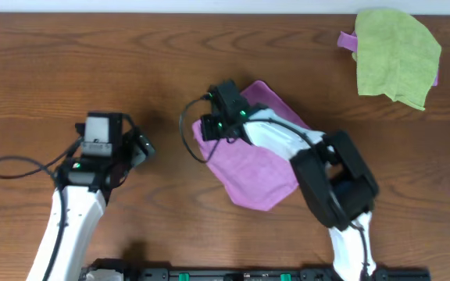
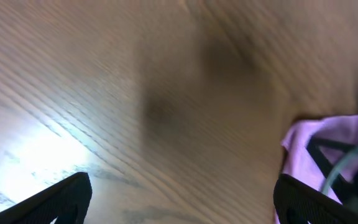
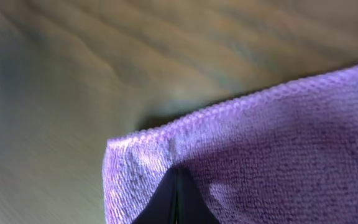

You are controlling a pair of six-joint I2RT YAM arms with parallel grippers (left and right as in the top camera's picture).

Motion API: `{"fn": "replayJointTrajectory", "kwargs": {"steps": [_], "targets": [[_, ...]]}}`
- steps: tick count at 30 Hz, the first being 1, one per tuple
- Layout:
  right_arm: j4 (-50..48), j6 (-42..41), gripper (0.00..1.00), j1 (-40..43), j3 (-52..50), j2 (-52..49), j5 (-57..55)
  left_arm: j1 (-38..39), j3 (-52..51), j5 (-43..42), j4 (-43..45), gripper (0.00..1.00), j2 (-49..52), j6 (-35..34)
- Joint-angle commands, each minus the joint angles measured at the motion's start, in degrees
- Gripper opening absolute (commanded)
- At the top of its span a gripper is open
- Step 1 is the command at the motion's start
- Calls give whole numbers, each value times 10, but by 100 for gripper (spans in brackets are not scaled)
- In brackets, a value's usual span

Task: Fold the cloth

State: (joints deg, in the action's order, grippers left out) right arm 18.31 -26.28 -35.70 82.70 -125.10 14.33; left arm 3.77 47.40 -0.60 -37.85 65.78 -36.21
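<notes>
The purple cloth (image 1: 256, 168) lies crumpled in the middle of the wooden table, partly under my right arm. My right gripper (image 1: 209, 130) reaches across it to its left edge. In the right wrist view the right gripper (image 3: 176, 190) is shut, its black fingers pinching the cloth (image 3: 272, 143) just behind a hemmed corner. My left gripper (image 1: 144, 148) hovers over bare wood to the left of the cloth. In the left wrist view the left gripper (image 2: 182, 205) is wide open with nothing between its fingers, and the cloth's edge (image 2: 300, 140) shows at the right.
A lime-green cloth (image 1: 397, 56) lies at the far right corner of the table, with a bit of purple fabric (image 1: 348, 40) sticking out from under it. Black cables loop beside both arms. A dark rail (image 1: 248, 275) runs along the near edge.
</notes>
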Motion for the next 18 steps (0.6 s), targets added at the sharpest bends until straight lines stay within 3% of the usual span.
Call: {"fn": "replayJointTrajectory", "kwargs": {"steps": [1, 11, 18], "targets": [[31, 17, 1, -5, 70, -78, -19, -24, 6, -23, -9, 95, -29, -2], [88, 17, 2, -4, 332, -220, -35, -26, 6, -50, -11, 95, -47, 20], [111, 17, 1, 21, 378, -241, -129, -25, 6, -76, -13, 95, -47, 47]]}}
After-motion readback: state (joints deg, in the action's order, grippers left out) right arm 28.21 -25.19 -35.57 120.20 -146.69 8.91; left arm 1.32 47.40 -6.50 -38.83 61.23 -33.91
